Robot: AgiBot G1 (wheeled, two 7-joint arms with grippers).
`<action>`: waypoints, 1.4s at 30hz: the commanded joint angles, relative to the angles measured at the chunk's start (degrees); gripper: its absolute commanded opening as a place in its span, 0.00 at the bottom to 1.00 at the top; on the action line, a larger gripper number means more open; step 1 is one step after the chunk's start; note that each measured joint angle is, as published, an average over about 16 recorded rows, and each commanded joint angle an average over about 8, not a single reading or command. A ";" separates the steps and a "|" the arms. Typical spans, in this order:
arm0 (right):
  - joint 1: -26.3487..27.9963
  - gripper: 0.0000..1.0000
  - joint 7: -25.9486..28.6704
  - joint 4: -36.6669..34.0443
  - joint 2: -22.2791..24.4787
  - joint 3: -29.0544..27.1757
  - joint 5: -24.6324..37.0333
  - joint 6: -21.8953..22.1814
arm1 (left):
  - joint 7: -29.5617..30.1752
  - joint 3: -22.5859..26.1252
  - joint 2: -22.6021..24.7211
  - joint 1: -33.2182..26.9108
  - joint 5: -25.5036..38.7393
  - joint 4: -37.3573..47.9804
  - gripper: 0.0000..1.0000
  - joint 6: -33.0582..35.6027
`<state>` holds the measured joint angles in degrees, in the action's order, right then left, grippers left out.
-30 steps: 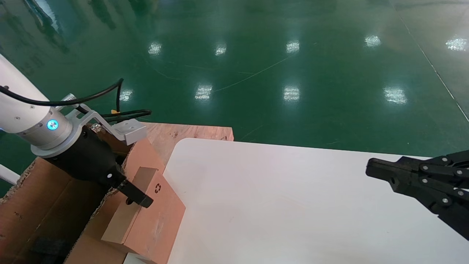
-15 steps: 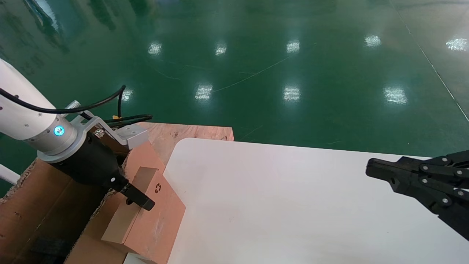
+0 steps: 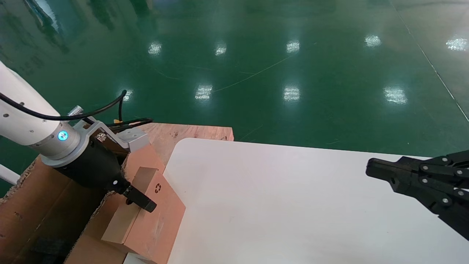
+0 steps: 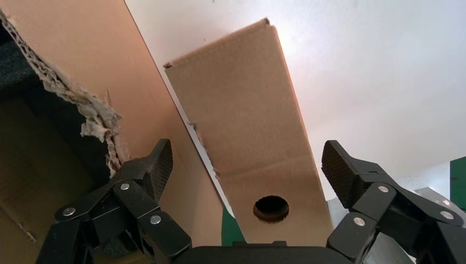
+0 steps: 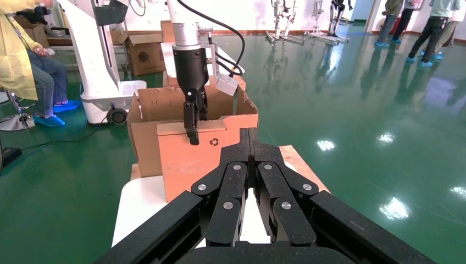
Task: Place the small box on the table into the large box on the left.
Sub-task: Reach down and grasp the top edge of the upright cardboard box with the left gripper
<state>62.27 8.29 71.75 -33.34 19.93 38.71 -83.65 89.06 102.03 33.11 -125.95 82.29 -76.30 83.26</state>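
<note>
From my head view, my left claw (image 3: 141, 201) sits over the small box (image 3: 146, 216), which leans against the large box (image 3: 40, 205) at the worktop (image 3: 293, 205)'s left edge; my right claw (image 3: 381, 173) idles far right. My left wrist view shows its fingers (image 4: 156, 165) spread wide, straddling the small box (image 4: 247, 126) without gripping. My right wrist view shows that claw (image 5: 250, 144) closed. Closing off-centre could tip the box outside the torn rim.

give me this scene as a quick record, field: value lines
small box: at the table's left edge, against the large box, not yet inside
large box: left of the table, torn rim
table: white
left gripper: open, fingers astride the small box
right gripper: shut, parked over the table's right side
</note>
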 commanded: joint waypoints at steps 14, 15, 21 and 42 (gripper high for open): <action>0.00 0.00 0.00 0.00 0.00 0.01 0.00 0.00 | 0.00 -0.07 -0.38 0.96 -1.02 -0.12 1.00 -1.17; 0.00 0.00 0.00 0.00 0.00 0.01 0.00 0.00 | -0.01 -0.06 -0.36 0.98 -1.04 -0.12 1.00 -1.19; 0.00 0.04 -0.01 0.00 0.00 0.01 -0.01 0.01 | -0.71 -0.02 -0.14 0.94 -0.64 -0.25 1.00 -1.25; -0.01 1.00 -0.01 -0.02 0.01 0.00 -0.01 0.02 | -1.01 -0.02 -0.01 0.85 -0.35 -0.35 0.00 -1.32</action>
<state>62.26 8.28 71.73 -33.33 19.93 38.70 -83.63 88.03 102.01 33.11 -125.10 81.95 -76.65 81.93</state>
